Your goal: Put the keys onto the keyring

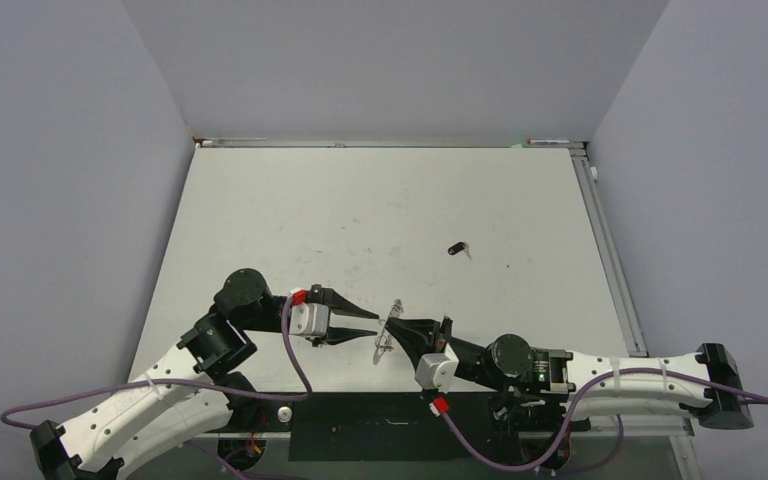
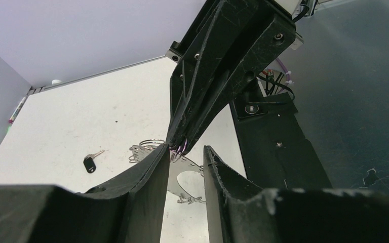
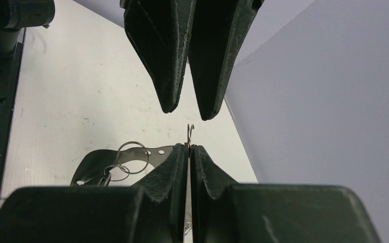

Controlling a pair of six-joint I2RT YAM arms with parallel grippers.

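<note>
The left gripper [image 1: 371, 327] has its jaws narrowly apart with nothing between them, and its tips are just beside the keyring [image 1: 390, 325]. The right gripper [image 1: 402, 326] is clamped on the keyring's rim, holding it on edge over the desk [image 1: 380, 200]. One key [image 1: 457, 249] lies alone on the desk, farther back and to the right.

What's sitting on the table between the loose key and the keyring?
Nothing. In the top view, the stretch of table between the key and the keyring is bare; the left wrist view shows the same.
</note>
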